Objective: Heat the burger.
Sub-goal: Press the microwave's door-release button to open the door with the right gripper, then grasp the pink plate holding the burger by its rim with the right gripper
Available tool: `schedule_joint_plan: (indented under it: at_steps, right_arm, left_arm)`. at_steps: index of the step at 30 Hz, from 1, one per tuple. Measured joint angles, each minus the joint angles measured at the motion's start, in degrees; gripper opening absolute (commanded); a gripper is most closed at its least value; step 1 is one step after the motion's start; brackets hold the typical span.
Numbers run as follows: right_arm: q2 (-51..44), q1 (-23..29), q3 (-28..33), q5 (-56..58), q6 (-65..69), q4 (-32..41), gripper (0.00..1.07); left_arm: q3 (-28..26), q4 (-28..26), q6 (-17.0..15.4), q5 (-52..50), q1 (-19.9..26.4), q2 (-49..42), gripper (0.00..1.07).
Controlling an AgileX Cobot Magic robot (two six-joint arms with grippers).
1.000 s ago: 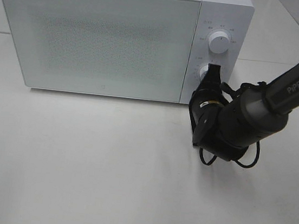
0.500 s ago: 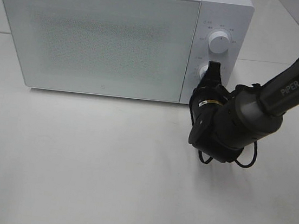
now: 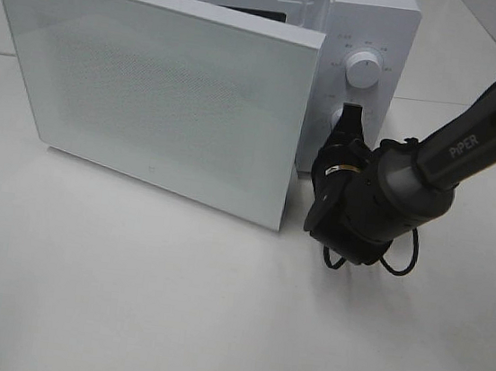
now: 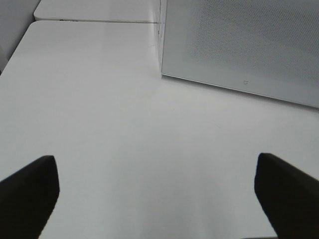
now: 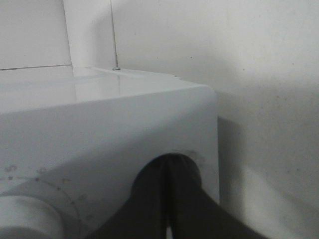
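Observation:
The burger is out of view. The white microwave stands at the back of the table, its door swung partly open toward the front. My right gripper is shut, with its tips against the lower control on the panel, below the upper knob. In the right wrist view the shut fingertips press on the microwave front. My left gripper is open over bare table, with nothing between its fingers, facing the door.
The open door's free edge reaches forward close to my right arm's wrist. A white table spreads in front of the microwave. Tiled wall lies behind at the right.
The microwave door was closed in the earlier frames and has sprung partly open. My right gripper has stayed shut at the lower control, shifting slightly left.

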Motion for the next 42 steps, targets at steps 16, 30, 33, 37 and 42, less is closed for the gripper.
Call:
schedule_joint_plan:
  at_steps: [16, 30, 33, 37, 42]
  right_arm:
    - [0.0, 0.1, -0.2, 0.3, -1.7, 0.7, 0.00]
    - [-4.1, -2.0, 2.6, 7.2, -4.0, -5.3, 0.00]
    - [-5.6, -2.0, 4.0, 8.5, -6.7, -6.1, 0.00]
    - [-8.5, -2.1, 6.2, 10.8, -11.1, -7.3, 0.00]
    - [-11.1, -2.1, 8.5, 13.8, -15.7, -8.5, 0.00]
  left_arm:
    - [0.0, 0.0, 0.0, 0.0, 0.0, 0.0, 1.00]
    - [0.0, 0.0, 0.0, 0.0, 0.0, 0.0, 1.00]
    - [0.0, 0.0, 0.0, 0.0, 0.0, 0.0, 1.00]
    - [0.0, 0.0, 0.0, 0.0, 0.0, 0.0, 1.00]
    - [0.0, 0.0, 0.0, 0.0, 0.0, 0.0, 1.00]
